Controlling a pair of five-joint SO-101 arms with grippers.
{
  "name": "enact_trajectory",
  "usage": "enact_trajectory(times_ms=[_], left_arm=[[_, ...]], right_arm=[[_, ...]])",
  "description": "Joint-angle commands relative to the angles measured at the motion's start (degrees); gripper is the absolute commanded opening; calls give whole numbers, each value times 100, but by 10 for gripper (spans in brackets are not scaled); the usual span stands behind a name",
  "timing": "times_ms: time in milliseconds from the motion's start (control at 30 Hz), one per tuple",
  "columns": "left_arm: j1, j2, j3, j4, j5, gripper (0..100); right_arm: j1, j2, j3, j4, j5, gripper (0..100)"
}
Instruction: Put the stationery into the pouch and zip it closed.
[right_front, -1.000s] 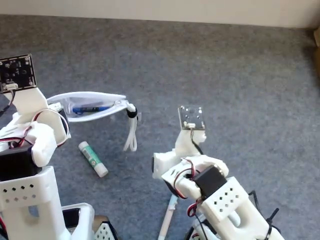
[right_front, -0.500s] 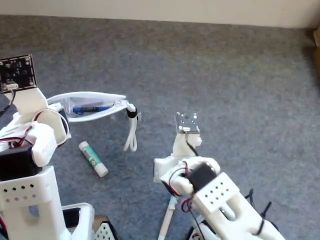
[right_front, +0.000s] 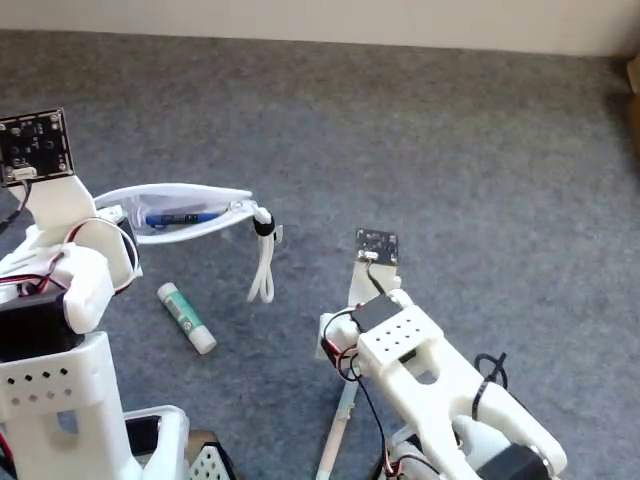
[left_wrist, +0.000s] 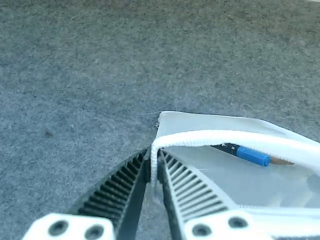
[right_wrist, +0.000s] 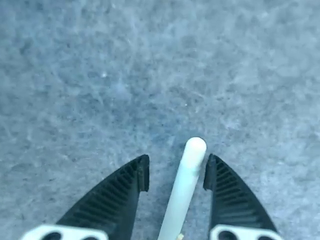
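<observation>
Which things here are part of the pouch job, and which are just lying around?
Job: pouch, blue pen inside it, glue stick, white pen, left gripper, right gripper.
Not the job: grey carpet.

The left arm (right_front: 60, 290) hides part of the pouch (right_front: 200, 228), the right arm (right_front: 410, 345) part of the pen (right_front: 333, 445).

The desk (right_front: 450, 150), covered in grey carpet, is carrying three things. A clear pouch (right_front: 190, 232) is held at its left end by the left gripper, with its mouth open upward. Its white strap (right_front: 263, 270) is trailing from the right end down toward the near edge. A green-and-white glue stick (right_front: 186, 318) is lying slantwise just in front of the pouch, apart from it. A white pen (right_front: 335, 435) is resting well to the right, near the front edge.
</observation>
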Motion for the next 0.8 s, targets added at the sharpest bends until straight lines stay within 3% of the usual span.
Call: enact_trajectory(times_ms=[0,400,567,767], left_arm=[[-57,207,268,-35,62,11],[-57,207,277,-35,62,11],[-48,207,286,-79,62,11],[-48,207,295,-114,62,11]], right_arm=[[84,233,4,-207,-62,173],[84,1033,-40,-295,-62,167],[84,1024,-40,-295,-62,14],[84,1015,-57,-295,-53,5]])
